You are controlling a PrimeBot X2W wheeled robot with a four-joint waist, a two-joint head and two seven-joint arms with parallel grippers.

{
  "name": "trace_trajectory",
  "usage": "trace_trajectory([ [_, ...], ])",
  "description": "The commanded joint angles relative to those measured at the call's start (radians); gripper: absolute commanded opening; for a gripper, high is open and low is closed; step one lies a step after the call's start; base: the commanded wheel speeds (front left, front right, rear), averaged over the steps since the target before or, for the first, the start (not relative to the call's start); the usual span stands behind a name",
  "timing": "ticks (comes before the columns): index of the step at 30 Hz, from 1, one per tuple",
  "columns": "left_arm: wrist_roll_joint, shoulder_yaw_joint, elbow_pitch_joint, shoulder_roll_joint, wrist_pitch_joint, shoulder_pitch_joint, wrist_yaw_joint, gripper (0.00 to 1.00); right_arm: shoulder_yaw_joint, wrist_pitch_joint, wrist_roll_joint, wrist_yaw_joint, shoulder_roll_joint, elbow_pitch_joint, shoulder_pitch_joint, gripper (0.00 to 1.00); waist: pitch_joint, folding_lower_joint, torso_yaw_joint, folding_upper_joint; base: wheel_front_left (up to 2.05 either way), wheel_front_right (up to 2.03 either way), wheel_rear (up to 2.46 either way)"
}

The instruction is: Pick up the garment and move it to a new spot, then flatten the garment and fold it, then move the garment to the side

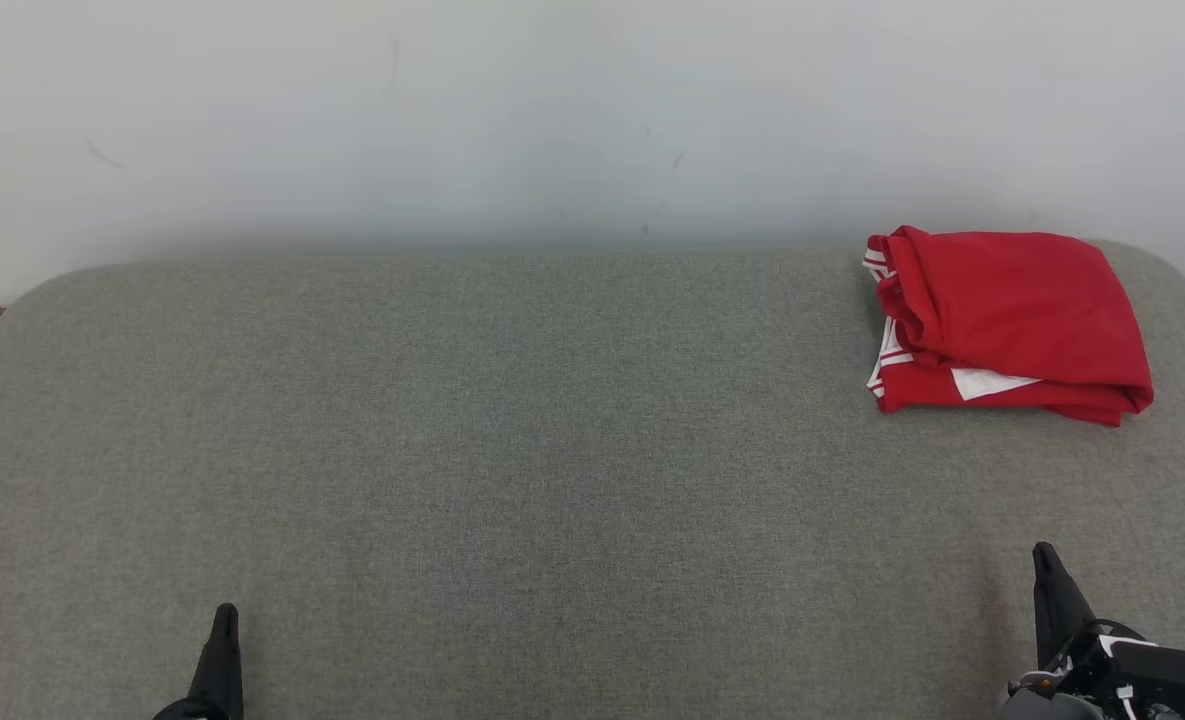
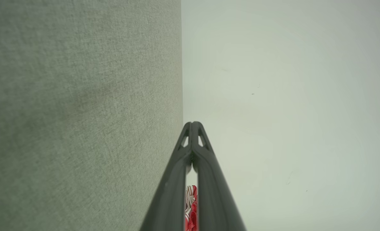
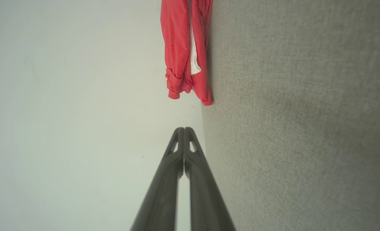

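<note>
A folded red fabric garment with white trim point(image 1: 1012, 320) lies at the far right end of a grey woven upholstered surface point(image 1: 552, 450), close to its rounded back corner and to the pale wall point(image 1: 552, 120) behind. Its white-striped edge faces the surface's middle.

The left gripper point(image 1: 224, 625) sits at the near left edge of the surface, well apart from the garment, with most of the surface's width between them. In the left wrist view its two dark fingers point(image 2: 173, 179) meet at the tips and hold nothing; a sliver of the garment shows in the narrow slot lower down between them.

The right gripper point(image 1: 1044, 560) sits at the near right edge, with the garment straight beyond it and bare grey cloth in between. In the right wrist view its fingers point(image 3: 164, 186) are pressed together at the tips and empty, and the garment lies ahead of them, apart from them.
</note>
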Motion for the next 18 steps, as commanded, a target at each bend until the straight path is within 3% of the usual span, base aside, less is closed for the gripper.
trace_trajectory([
  [1, -0.004, 0.003, 0.003, 0.004, 0.000, -0.004, -0.003, 0.00, -0.001, 0.002, -0.006, 0.000, 0.002, 0.001, -0.006, 0.00, 0.000, 0.0000, 0.000, 0.0000, 0.00, 0.00, 0.00],
  [18, -0.004, 0.003, 0.003, 0.004, 0.000, -0.004, -0.003, 0.00, -0.003, 0.004, -0.006, 0.000, 0.003, 0.001, -0.006, 0.00, 0.000, 0.0000, 0.000, 0.0000, 0.00, 0.00, 0.00],
])
